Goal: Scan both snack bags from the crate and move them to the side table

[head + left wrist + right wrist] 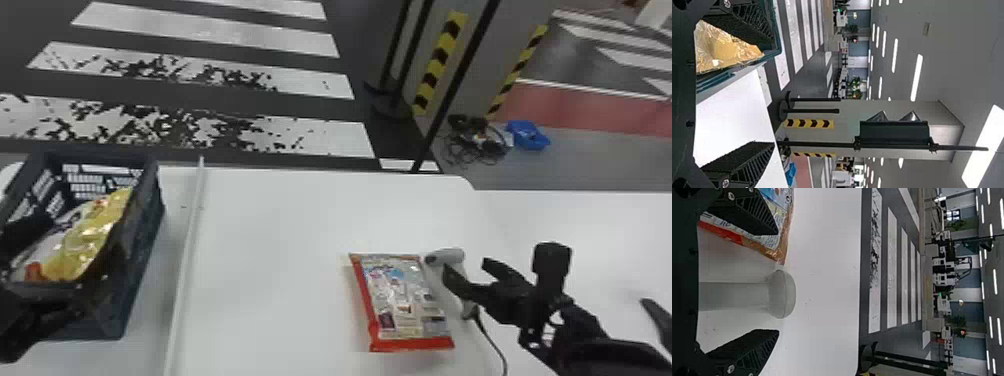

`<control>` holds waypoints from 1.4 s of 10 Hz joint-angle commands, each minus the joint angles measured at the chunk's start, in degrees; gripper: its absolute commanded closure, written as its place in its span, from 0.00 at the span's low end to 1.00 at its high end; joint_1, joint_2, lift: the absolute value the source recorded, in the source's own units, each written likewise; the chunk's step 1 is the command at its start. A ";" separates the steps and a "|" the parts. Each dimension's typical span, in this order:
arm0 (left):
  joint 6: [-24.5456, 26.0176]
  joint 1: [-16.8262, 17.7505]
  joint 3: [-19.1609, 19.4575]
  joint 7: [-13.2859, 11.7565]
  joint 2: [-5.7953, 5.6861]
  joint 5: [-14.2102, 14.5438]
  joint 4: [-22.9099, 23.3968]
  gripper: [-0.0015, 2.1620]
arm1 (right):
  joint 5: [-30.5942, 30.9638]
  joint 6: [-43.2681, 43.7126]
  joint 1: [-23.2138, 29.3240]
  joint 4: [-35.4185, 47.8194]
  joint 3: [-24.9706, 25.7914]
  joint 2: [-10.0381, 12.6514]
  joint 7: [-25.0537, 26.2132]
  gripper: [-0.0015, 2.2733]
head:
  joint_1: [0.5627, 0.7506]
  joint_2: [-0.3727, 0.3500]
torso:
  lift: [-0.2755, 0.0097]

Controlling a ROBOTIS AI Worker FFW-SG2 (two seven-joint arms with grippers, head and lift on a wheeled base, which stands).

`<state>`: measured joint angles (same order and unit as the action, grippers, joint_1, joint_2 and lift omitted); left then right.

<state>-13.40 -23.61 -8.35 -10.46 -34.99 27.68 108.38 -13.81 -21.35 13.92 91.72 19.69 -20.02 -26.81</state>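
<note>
My left gripper [75,250] is at the crate [142,240], low over the yellow and white snack bag [92,235] inside. In the left wrist view the left gripper [773,92] stands open, one finger over the yellow bag [723,47], the other outside the crate. On the white table lies a red-edged snack bag [400,300], flat. Right beside it is the grey-white scanner [445,256]. My right gripper [466,267] is at the scanner; in the right wrist view the right gripper [778,282] is open, with the scanner [781,293] between its spread fingers, touching neither.
A raised white strip [187,250] runs along the table between crate and red-edged bag. The scanner's black cable [492,342] trails toward the near edge. Another white surface [590,220] adjoins at the right. Beyond the table stand dark poles [450,95] on the floor.
</note>
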 commanded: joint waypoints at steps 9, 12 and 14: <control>0.00 0.32 0.00 0.00 0.71 -0.17 0.25 0.04 | 0.71 -0.58 -2.40 -6.73 -3.96 -1.42 -1.67 0.05 | 0.70 0.15 | 0.63; 0.00 0.32 -0.09 -0.17 0.45 -0.17 0.17 0.04 | 2.30 0.30 -3.90 -9.54 -5.27 -2.83 -1.32 0.26 | 0.70 0.15 | 0.63; 0.00 0.32 -0.09 -0.17 0.36 -0.17 0.25 0.04 | 2.12 -0.58 -4.25 -9.81 -5.36 -3.18 -0.53 0.89 | 0.70 0.15 | 0.63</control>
<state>-13.40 -23.30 -8.44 -10.64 -34.61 27.51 108.56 -11.59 -21.78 9.74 81.97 14.32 -23.12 -27.18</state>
